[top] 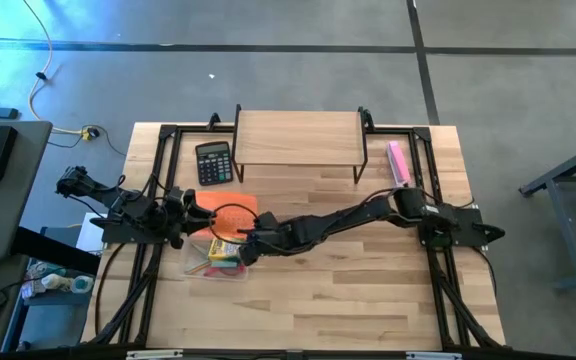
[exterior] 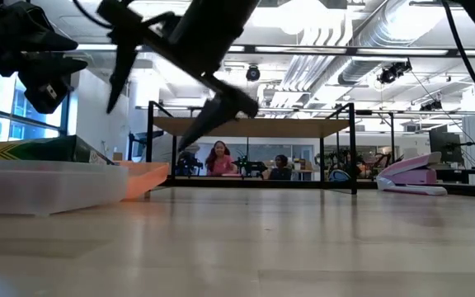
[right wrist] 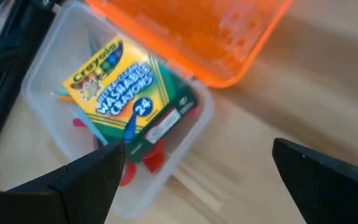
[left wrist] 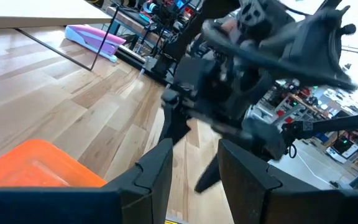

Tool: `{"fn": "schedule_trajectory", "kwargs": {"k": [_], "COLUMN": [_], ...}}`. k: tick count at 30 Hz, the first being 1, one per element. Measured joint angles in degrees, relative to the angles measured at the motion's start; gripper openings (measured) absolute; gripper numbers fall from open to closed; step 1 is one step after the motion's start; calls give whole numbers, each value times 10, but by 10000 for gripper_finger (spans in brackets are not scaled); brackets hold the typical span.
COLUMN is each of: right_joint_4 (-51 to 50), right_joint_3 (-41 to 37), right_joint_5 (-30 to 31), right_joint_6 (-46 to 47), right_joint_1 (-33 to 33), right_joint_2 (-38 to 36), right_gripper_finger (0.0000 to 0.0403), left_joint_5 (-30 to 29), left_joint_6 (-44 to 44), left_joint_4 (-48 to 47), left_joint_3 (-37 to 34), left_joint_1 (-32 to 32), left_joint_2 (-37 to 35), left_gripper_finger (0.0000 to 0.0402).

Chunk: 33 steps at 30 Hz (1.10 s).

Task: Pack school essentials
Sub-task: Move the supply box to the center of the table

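- High view: a clear plastic box (top: 211,262) is seen at the table's left, with an orange translucent basket standing beside it. The right gripper (top: 246,247) is positioned over the box. The left gripper (top: 190,208) is located high above the basket. A black calculator (top: 214,162) and a pink stapler (top: 399,163) are placed by a wooden shelf (top: 298,139).
- Low view: the yellow-green crayon box (exterior: 35,149) is seen lying inside the clear box.
- Left wrist view: the left fingers are seen partly parted; the basket is not gripped.
- Right wrist view: the right fingers are spread wide and nothing is held; the crayon box rests in the clear box on red and blue stationery (right wrist: 138,163).
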Motion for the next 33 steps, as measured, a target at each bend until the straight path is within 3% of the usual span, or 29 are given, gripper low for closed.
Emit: {"fn": "schedule_trajectory", "kwargs": {"k": [6, 15, 26, 33], "right_joint_4": [7, 10, 48, 39], "right_joint_3": [0, 0, 0, -1], "right_joint_5": [-33, -35, -39, -41], "right_joint_6": [36, 42, 84, 113], "right_joint_1": [1, -1, -9, -8], "right_joint_2": [32, 46, 57, 64], "right_gripper_finger": [397, 393, 330, 311], "left_joint_5": [1, 1, 1, 1], "left_joint_6": [0, 0, 0, 0], "left_joint_4": [0, 0, 0, 0], "left_joint_3": [0, 0, 0, 0], "left_joint_1": [0, 0, 0, 0], "left_joint_2": [0, 0, 0, 0], "left_gripper_finger": [117, 117, 117, 117]}}
